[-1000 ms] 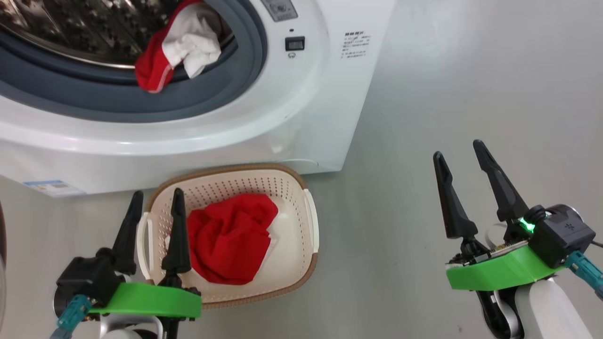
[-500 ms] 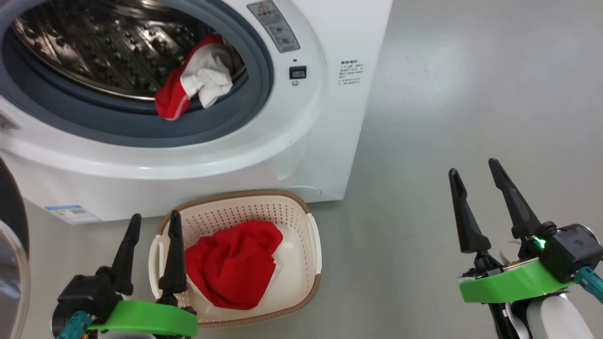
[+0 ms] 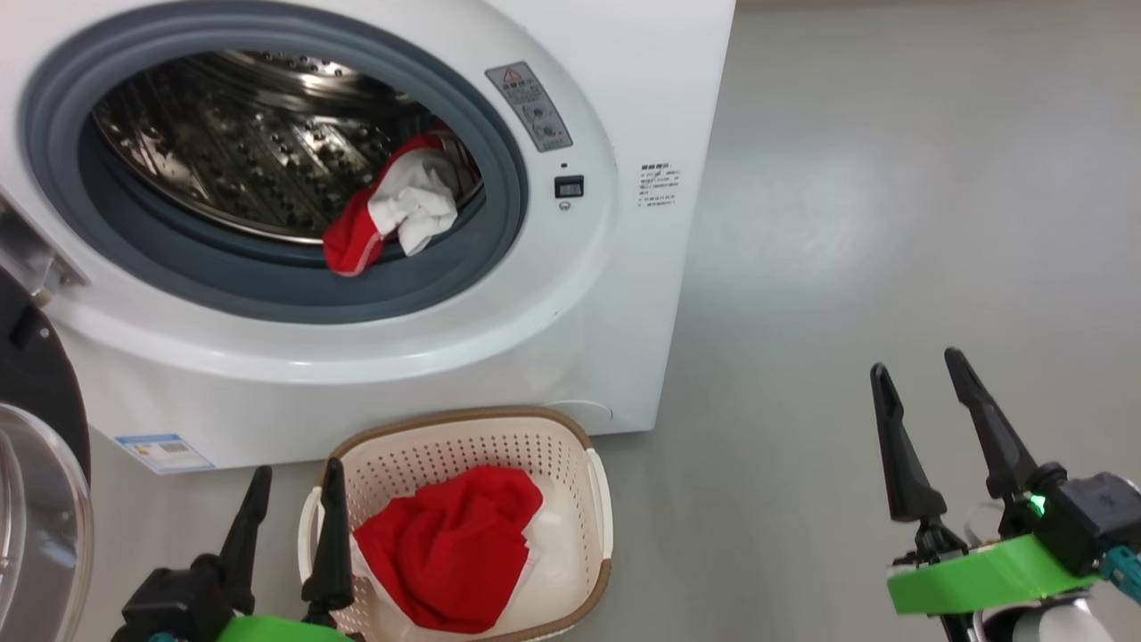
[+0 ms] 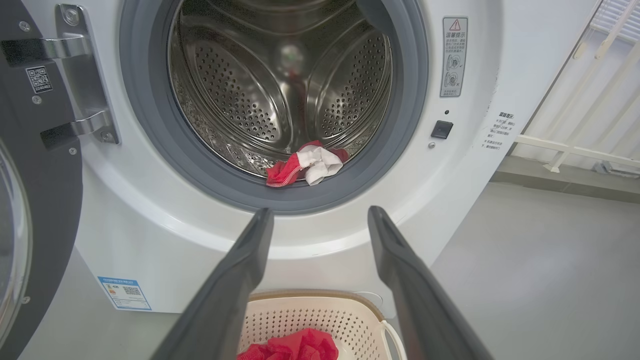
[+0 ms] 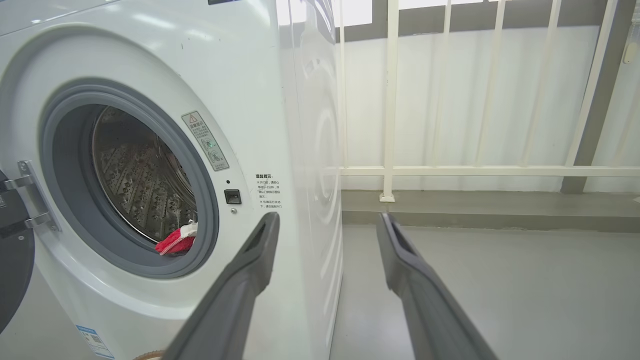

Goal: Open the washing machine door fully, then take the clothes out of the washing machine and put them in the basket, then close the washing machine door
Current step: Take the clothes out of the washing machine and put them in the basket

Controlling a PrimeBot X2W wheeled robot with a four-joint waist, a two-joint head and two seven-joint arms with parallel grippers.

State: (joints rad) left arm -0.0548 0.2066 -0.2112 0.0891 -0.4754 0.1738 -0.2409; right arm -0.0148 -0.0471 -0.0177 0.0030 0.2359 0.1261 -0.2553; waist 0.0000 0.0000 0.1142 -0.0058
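Observation:
The white washing machine [image 3: 570,339] stands with its door [image 3: 36,464] swung open at the far left. A red and white garment [image 3: 392,214] lies on the grey gasket at the drum's lower right lip. On the floor in front sits the cream basket [image 3: 599,499] with red clothes [image 3: 446,544] in it. My left gripper [image 3: 299,470] is open and empty beside the basket's left rim. My right gripper [image 3: 916,363] is open and empty over the floor, right of the machine. The left wrist view has the left gripper [image 4: 320,211] below the garment [image 4: 305,167].
Grey floor [image 3: 847,223] stretches to the right of the machine. A white railing [image 5: 390,100] and wall stand behind it. The door's metal hinge [image 4: 85,75] sits at the opening's left side. A blue label sticker [image 3: 165,452] is low on the machine's front.
The head camera has tilted up, so the whole picture has slid down, with more of the drum and the open door in view. Both grippers stay open and empty.

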